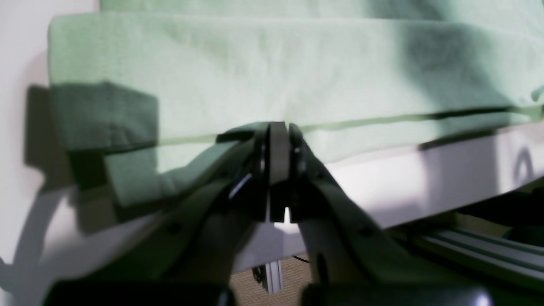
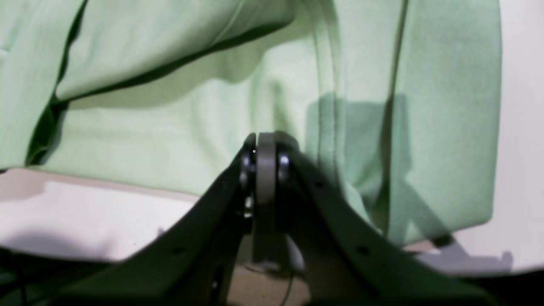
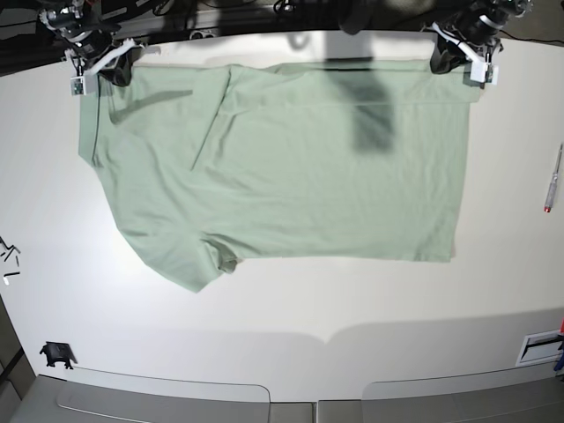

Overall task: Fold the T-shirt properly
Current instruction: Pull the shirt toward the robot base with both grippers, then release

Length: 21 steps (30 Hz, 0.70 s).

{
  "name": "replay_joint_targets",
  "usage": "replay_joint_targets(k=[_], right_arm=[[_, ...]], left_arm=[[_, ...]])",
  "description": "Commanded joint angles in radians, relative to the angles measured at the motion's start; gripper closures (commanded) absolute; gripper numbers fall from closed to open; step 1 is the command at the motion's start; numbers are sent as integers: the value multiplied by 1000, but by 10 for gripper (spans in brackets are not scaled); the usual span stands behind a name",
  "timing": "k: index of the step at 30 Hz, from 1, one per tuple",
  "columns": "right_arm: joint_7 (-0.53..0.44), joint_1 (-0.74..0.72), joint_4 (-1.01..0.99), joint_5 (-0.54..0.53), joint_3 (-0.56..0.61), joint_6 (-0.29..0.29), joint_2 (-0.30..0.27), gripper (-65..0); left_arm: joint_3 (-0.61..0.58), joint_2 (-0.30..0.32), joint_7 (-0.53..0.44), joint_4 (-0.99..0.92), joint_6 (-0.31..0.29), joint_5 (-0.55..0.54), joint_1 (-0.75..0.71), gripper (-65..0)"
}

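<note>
The pale mint-green T-shirt (image 3: 291, 176) lies spread flat on the white table (image 3: 291, 300). A folded band runs along its far edge. One sleeve (image 3: 189, 264) points toward the front left. My left gripper (image 3: 465, 55) sits at the shirt's far right corner. In the left wrist view it (image 1: 278, 127) is shut, its tips at the edge of the upper cloth layer (image 1: 272, 72). My right gripper (image 3: 95, 66) sits at the far left corner. In the right wrist view it (image 2: 265, 140) is shut over the cloth (image 2: 170, 140). No cloth shows between either pair of jaws.
A small screwdriver lies near the table's right edge. Small dark bits (image 3: 9, 256) lie at the left edge, and a black clip (image 3: 56, 354) sits at the front left. The table's far edge runs right under both grippers (image 1: 425, 178).
</note>
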<state>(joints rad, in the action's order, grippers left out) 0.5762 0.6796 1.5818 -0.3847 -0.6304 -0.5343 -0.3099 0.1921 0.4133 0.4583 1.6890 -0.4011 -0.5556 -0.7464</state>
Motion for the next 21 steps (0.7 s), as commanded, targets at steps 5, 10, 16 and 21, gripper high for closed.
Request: replay_joint_targets(k=[5,10,16,21], right_arm=[[69,22,0,-6,-66,15,-6,0],[83,21,0,-69,-91,3,-6,0],[83,19,0,-100,-92,-16,-6,0],[83,19,14,-145,-92,-16,-6,0]], left_arm=[[-8,3,163,-21,27,75,-38,0],[-8,2,163,-20,27,75,-54,0],[-8,2,163,-20,27,75,-71,0],[-8,2,151,13,27,76,-68,0]])
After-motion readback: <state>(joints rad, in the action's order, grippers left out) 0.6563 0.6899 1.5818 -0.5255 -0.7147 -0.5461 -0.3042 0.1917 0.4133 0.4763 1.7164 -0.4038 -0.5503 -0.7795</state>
